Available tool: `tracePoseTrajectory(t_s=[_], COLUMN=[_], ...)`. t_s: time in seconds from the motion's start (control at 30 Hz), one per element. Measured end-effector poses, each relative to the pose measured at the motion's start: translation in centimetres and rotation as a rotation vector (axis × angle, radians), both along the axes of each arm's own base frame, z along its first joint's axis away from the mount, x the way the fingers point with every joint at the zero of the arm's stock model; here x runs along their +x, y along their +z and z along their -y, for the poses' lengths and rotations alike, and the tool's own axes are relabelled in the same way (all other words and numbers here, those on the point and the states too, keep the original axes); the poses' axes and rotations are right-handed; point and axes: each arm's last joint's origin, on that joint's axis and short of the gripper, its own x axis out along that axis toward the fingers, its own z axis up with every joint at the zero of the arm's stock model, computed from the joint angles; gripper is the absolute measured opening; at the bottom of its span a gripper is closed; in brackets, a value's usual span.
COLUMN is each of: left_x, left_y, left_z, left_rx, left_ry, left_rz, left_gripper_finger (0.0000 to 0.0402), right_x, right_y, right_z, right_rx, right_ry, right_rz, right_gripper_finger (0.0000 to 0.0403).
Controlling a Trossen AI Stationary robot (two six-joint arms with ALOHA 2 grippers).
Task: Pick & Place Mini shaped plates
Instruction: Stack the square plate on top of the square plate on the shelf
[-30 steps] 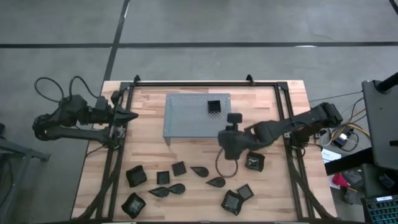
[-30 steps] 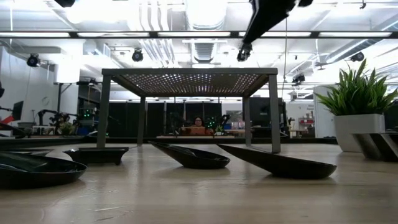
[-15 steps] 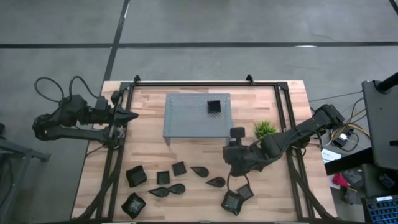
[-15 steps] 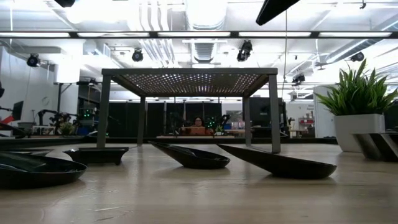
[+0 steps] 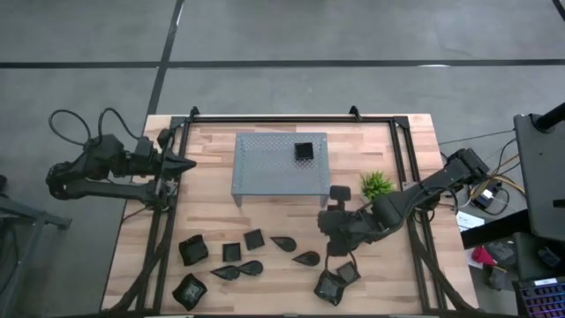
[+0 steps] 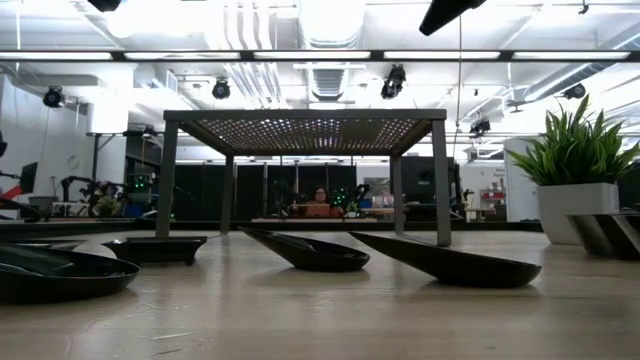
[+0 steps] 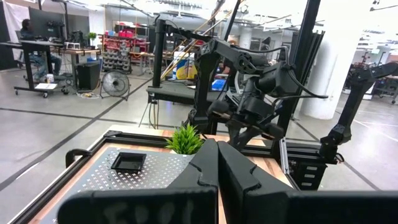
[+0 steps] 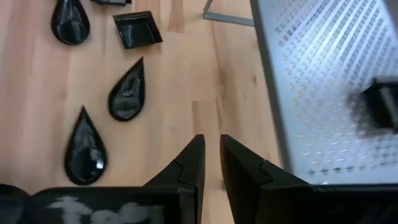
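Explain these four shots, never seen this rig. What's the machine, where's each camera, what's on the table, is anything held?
It is a robot with two dark arms at a wooden table. One camera looks straight down, one sits at table-top level, and one rides on each wrist.

On the table: a grey perforated rack with one small square black plate on top, a small green plant, and more small black plates, square and teardrop, spread along the near side.

The left gripper waits at the table's left edge, shut and empty. The right gripper hovers above the plates beside the rack, fingers slightly apart, with nothing between them.
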Motion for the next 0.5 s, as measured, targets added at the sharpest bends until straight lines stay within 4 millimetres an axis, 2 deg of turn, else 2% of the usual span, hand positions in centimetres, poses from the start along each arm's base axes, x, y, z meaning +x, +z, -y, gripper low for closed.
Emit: tracePoseTrajectory(t_s=[0.5], left_x=[0.0], left_y=[0.0], left_z=[0.0], left_rx=[0.0], left_ry=[0.0], left_rz=[0.0], left_gripper_finger=[0.0], right_x=[-0.1], right_y=[-0.1], right_z=[-1.1], right_rx=[0.194], right_ry=[0.023], right_rz=[-0.013], right_gripper_finger=[0.0054])
